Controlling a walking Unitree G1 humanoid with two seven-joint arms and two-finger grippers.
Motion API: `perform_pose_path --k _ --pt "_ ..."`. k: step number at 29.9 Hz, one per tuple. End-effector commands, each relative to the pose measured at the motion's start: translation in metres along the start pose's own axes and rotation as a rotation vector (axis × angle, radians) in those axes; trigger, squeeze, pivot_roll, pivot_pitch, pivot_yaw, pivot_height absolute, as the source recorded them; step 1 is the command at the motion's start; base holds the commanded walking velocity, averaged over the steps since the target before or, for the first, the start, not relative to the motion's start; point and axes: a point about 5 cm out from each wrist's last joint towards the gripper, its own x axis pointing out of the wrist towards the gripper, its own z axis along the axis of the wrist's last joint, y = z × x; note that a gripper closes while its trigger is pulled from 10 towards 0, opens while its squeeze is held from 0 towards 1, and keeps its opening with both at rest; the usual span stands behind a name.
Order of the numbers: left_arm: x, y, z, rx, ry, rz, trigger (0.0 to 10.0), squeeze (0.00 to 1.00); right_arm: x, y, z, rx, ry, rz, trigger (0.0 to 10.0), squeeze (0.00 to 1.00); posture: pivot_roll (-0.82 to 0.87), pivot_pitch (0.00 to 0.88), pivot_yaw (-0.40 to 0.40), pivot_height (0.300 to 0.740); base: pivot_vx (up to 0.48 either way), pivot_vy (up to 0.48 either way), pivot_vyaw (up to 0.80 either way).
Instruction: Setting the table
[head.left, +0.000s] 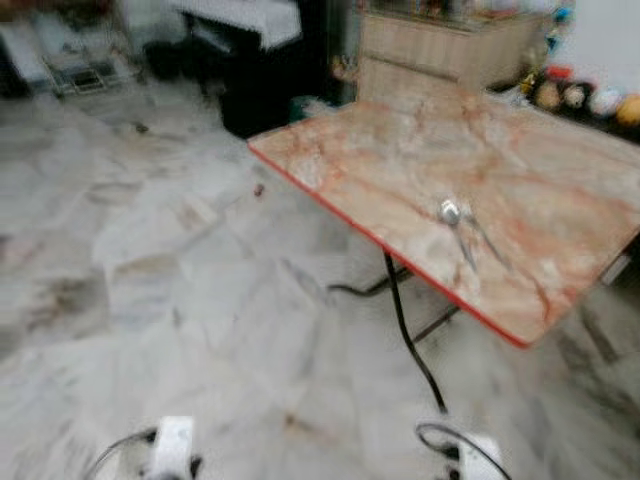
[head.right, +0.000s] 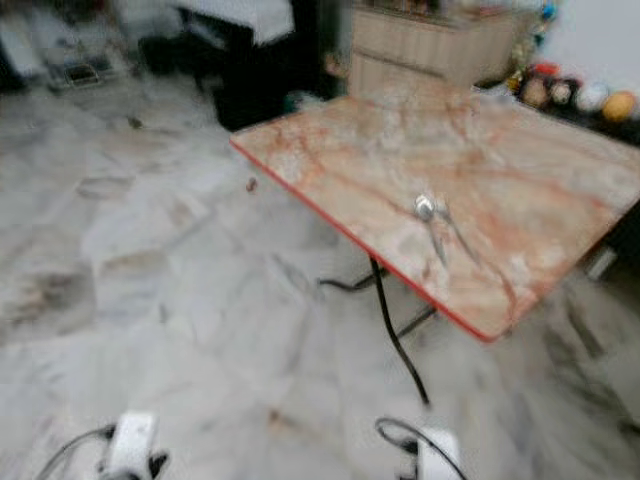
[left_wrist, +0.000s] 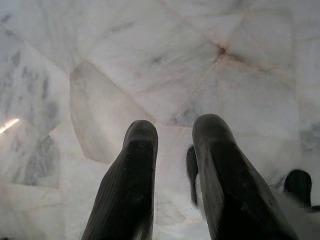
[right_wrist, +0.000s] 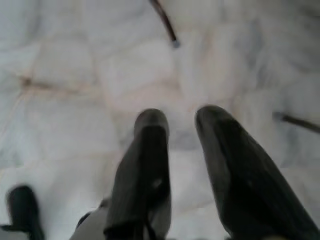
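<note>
The robot is standing off from the worktop (head.left: 520, 150), a square slab with a pinkish, veined marble pattern and a thin red edge, carried on slim black metal legs (head.left: 405, 320). On it, near the edge closest to the robot, a spoon (head.left: 450, 212) is lying with its shiny rounded bowl toward the slab's middle, and beside it a second slender piece of cutlery (head.left: 488, 243) (too blurred to name) is lying at a slight angle; both look like smooth metal.

Both arms are hanging low over the floor (head.left: 150, 270), which is pale marble in irregular polygonal pieces with grey veins. The left claw (left_wrist: 172, 150) is pointing at the floor with its two rounded, matte black fingers slightly spread and nothing between them. The right claw (right_wrist: 182, 130) is doing the same, also parted and empty, with a thin dark table leg (right_wrist: 164, 22) beyond it.

The likely trouble is the approach: the legs splay outward under the worktop, so a foot or a low claw could be catching one and jolting the slab. The polished cutlery would be sliding easily on that glossy surface, and a flat, thin handle is awkward to pinch with blunt fingers.
</note>
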Motion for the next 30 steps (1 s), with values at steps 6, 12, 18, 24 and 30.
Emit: perform_pose_path --k 6,12,18,24,30 --pt "-0.002 0.009 -0.008 0.024 0.032 0.028 10.0 0.00 0.001 0.013 0.009 0.010 -0.040 0.035 10.0 0.00 0.06 0.000 -0.021 0.731 0.000 0.000 0.00" --pt "-0.002 0.007 -0.008 0.031 0.039 0.022 10.0 0.00 0.000 0.013 0.013 0.010 -0.095 0.033 10.0 0.00 0.05 0.000 -0.017 0.731 0.000 0.000 0.00" --pt "-0.002 0.010 -0.010 0.036 0.045 0.023 10.0 0.00 -0.001 0.013 0.017 0.031 -0.156 0.008 10.0 0.00 0.03 0.000 -0.011 0.731 0.000 0.000 0.00" --pt "-0.002 0.011 -0.011 0.055 0.050 0.015 10.0 0.00 -0.002 0.009 0.020 -0.079 -0.197 -0.061 10.0 0.00 0.02 0.000 -0.008 0.731 0.000 0.000 0.00" --pt "-0.002 0.011 -0.010 0.074 0.052 0.006 10.0 0.00 -0.008 -0.034 0.029 -0.073 -0.340 -0.147 10.0 0.00 -0.04 0.000 0.019 0.731 0.000 0.000 0.00"
